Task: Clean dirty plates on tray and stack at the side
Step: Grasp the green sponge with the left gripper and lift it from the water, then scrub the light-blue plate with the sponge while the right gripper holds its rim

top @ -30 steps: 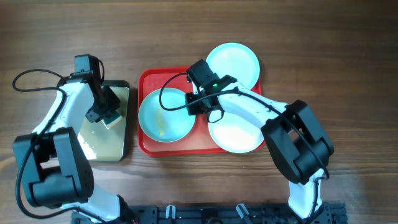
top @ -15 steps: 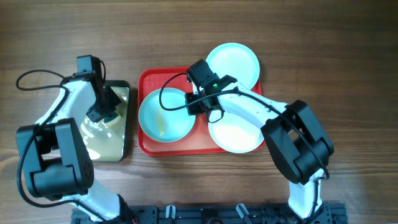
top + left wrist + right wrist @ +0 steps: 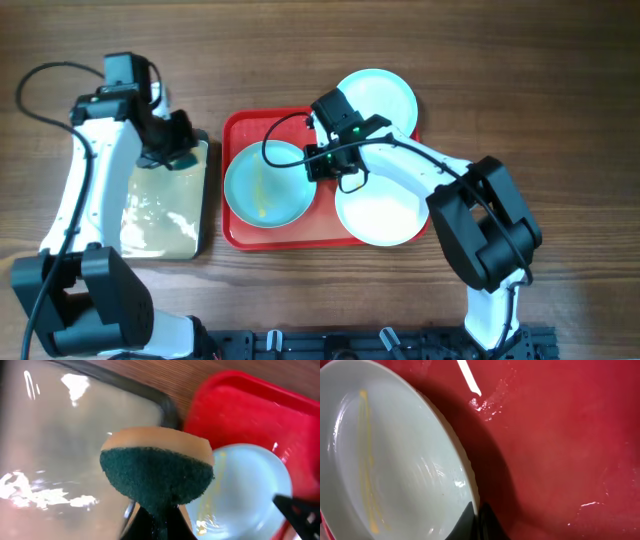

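Observation:
The red tray (image 3: pixel 240 125) holds a pale aqua plate (image 3: pixel 265 185) with a yellow smear at its left; the plate also shows in the right wrist view (image 3: pixel 395 460). My right gripper (image 3: pixel 318 168) is shut on this plate's right rim and tilts it up (image 3: pixel 479 515). A white plate (image 3: pixel 380 215) lies at the tray's right front and a second aqua plate (image 3: pixel 375 100) at its back right corner. My left gripper (image 3: pixel 175 152) is shut on a sponge (image 3: pixel 157 470), green pad over tan foam, held above the black-rimmed tray's back right corner.
The black-rimmed tray (image 3: pixel 165 205) with wet cream inside lies left of the red tray, its rim close to it (image 3: pixel 165 402). Bare wooden table surrounds both. Cables trail from both arms.
My left gripper has lifted the sponge out of the black-rimmed tray and moved it back and slightly right. My right gripper still holds the aqua plate's rim, hardly shifted.

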{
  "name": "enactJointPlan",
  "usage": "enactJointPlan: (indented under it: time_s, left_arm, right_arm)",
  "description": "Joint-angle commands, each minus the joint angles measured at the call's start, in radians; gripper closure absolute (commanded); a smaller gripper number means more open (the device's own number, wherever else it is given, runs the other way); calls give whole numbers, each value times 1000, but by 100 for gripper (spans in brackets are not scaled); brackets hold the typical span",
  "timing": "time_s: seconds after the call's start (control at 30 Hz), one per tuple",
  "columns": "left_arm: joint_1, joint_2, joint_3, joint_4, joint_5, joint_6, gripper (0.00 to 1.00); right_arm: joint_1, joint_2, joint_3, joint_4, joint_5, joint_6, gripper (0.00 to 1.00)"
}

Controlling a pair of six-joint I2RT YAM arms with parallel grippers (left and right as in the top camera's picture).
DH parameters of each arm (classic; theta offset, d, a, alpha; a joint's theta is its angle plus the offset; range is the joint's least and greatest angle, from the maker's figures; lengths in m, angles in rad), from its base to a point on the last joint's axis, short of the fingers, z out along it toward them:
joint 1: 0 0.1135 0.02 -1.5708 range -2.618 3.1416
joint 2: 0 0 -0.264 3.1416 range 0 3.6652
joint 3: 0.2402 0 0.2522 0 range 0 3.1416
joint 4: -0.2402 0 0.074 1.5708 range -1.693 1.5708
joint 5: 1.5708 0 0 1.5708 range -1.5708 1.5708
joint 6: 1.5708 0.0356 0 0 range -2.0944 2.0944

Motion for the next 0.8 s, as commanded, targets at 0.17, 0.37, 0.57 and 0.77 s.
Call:
enactJointPlan:
  time_s: [0.17, 0.37, 0.57, 0.77]
  left_arm:
    - [-232, 196, -45, 160, 64, 39, 96]
    - [-287, 340, -90, 185, 8, 35, 96]
    - [-291, 349, -125, -14, 302, 252, 96]
    - [-348, 349, -125, -39, 292, 347, 96]
  right_arm:
    - [-3, 23, -2, 8, -46, 15, 96]
    - [-17, 23, -2, 18, -46, 17, 96]
    - [-27, 25, -2, 30, -46, 19, 96]
    - [-29, 25, -2, 30, -46, 19, 96]
